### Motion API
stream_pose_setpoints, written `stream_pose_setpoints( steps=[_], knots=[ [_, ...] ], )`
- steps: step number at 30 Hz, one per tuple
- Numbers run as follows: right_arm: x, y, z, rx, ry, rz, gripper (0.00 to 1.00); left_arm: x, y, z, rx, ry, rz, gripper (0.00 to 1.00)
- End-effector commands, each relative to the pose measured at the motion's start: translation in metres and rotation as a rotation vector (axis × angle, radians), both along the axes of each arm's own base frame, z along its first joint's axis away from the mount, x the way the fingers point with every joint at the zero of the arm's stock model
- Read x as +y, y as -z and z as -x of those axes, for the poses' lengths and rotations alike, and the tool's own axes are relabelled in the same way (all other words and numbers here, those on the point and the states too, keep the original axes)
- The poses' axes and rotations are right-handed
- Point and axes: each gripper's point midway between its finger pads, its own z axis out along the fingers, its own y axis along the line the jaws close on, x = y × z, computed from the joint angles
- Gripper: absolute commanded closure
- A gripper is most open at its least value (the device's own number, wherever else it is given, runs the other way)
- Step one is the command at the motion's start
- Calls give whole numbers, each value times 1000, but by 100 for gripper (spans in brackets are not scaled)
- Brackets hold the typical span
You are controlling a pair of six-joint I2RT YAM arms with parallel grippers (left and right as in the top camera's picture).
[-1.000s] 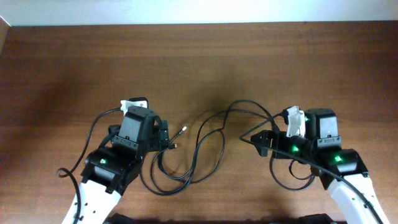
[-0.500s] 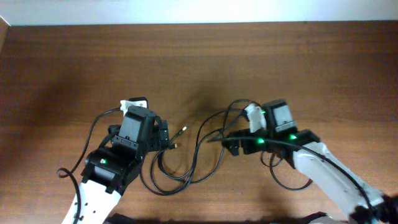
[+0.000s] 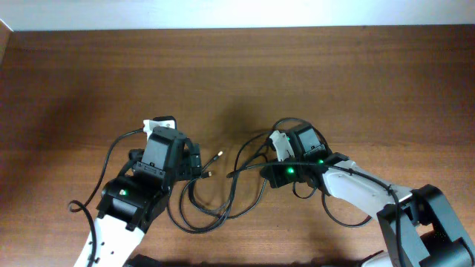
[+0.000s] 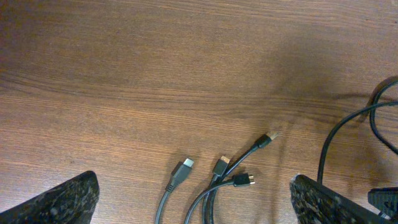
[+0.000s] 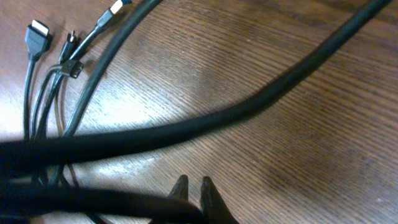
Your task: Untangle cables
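Well, the right gripper (image 5: 191,186) has its jaws pinched together low among the thin black cords (image 5: 249,109), looped on the brown wooden table (image 3: 237,74) between the arms; whether one is caught, I can't tell. The left gripper (image 4: 196,200) gapes wide above the metal-tipped plug ends (image 4: 221,167). Pulling blindly could cinch the tangle tighter.

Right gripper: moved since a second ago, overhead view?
Yes. The right gripper has swung inward, toward the robot's left. It is now much closer to the metal-tipped plug, which has stayed put, and sits over the cables.
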Motion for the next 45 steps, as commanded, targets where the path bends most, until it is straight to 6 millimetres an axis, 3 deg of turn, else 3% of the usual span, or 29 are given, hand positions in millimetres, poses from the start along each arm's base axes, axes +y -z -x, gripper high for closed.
stream_pose_setpoints(
  steps=[1, 8, 13, 19, 21, 26, 40, 45],
  knots=[
    [1, 2, 2, 5, -8, -1, 96, 1, -9, -2, -28, -14, 5, 1],
    [-4, -1, 3, 45, 37, -5, 96, 1, -9, -2, -28, -14, 5, 1],
    [-18, -23, 3, 59, 75, 1, 96, 1, -9, -2, -28, -14, 5, 1],
    [-9, -100, 11, -68, 31, -141, 96, 1, -9, -2, -28, -14, 5, 1],
    [-9, -135, 21, -140, 8, -204, 96, 1, -9, -2, -28, -14, 5, 1],
    [-17, -195, 42, -242, 61, -312, 96, 1, -9, -2, -28, -14, 5, 1],
    [-32, -294, 87, -485, 68, -551, 96, 1, -9, -2, -28, -14, 5, 1],
    [-32, -312, 88, -520, 76, -607, 96, 1, -9, -2, -28, -14, 5, 1]
  ],
)
